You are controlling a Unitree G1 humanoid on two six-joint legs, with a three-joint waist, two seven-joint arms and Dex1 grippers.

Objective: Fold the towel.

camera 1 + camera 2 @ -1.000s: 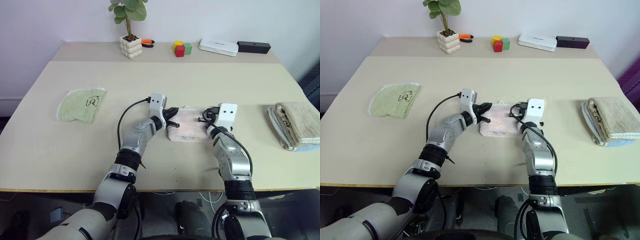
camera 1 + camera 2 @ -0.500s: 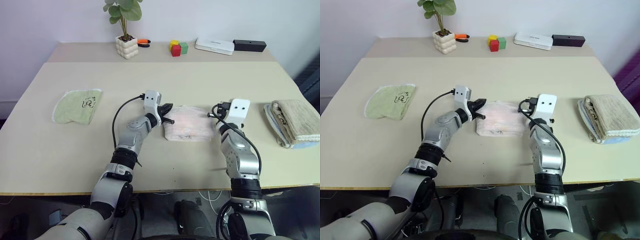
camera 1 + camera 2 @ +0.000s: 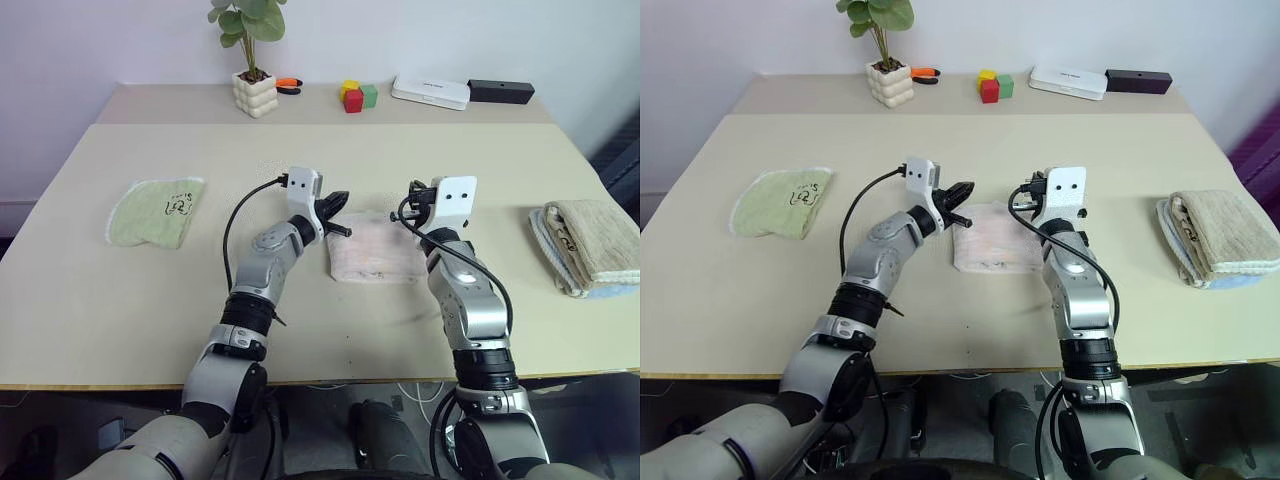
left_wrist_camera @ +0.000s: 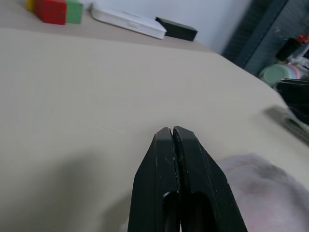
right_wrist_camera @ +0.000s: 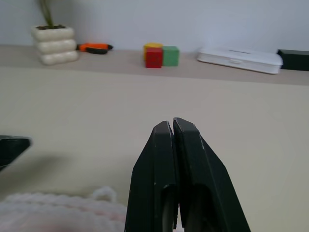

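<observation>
Pale pink towel (image 3: 374, 250) lying flat on bench (image 3: 330, 160), roughly centre, between the two arms; already a compact rectangle, layered edges visible along the near side, so folding judged largely or wholly done. Small white tag seen at the towel's far edge in the right wrist view.

Left pincer (image 3: 338, 212) above the towel's left far corner, pressed together, nothing between the fingers (image 4: 171, 159); towel visible below and beside the tips in the left wrist view, not pinched. Right pincer (image 5: 173, 126) pressed together too, empty, hanging just above the towel's far right edge; fingertips hidden behind the white camera housing in the head views. Both held level and clear of the cloth: judged a posture of release and withdrawal, or a pause ahead of a further fold; cannot tell which.

Elsewhere, well apart from the work: light-green cloth (image 3: 158, 210) to the left, beige folded towel (image 3: 592, 243) at the right edge resting on a pale blue layer. Along the back of the bench: potted plant (image 3: 253, 60), orange-handled tool (image 3: 291, 83), coloured blocks (image 3: 357, 96), white flat box (image 3: 432, 92), black box (image 3: 500, 91). None in the way of either arm.

Risk noted: soft terry may spring open at the loose top layer if left unpressed.
</observation>
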